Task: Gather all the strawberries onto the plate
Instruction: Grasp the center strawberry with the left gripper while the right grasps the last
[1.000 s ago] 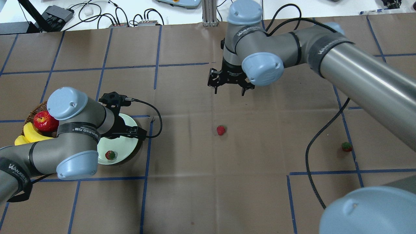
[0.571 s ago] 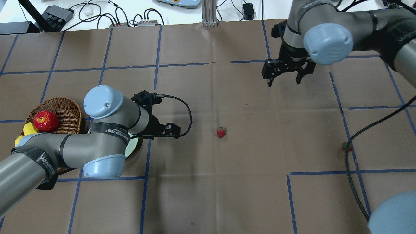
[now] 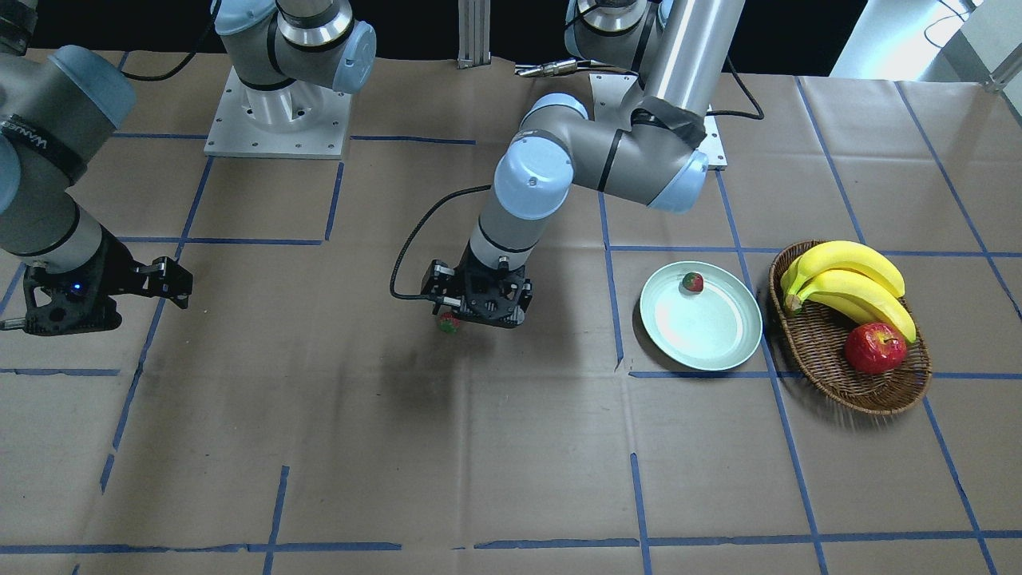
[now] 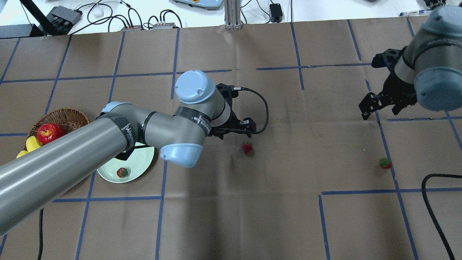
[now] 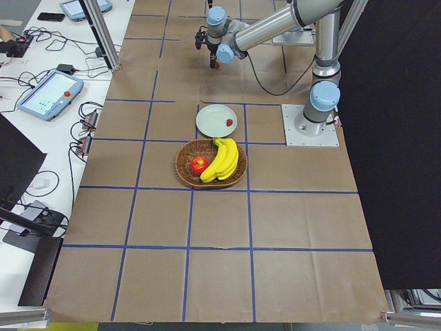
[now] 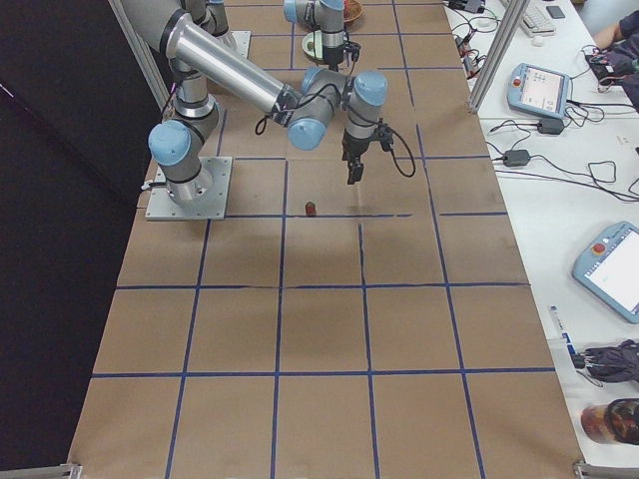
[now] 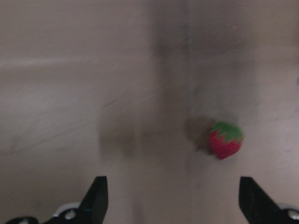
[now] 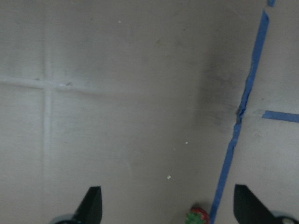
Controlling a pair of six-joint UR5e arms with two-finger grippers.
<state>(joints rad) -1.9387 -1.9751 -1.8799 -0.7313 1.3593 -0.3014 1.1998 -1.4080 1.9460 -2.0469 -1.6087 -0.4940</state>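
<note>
Left gripper (image 7: pixel 175 200) hangs with jaws spread, one strawberry (image 7: pixel 225 140) at its 1 o'clock, right gripper (image 8: pixel 168 205) has jaws spread too, and the right arm's band (image 3: pixel 36 145) reads something like WANJEED.

Even bright overhead light, soft shadows; wrist cams blurry.

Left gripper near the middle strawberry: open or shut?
Open. In the wrist view the left gripper has its fingertips wide apart with nothing between them; the strawberry lies beyond them, ungripped.
</note>
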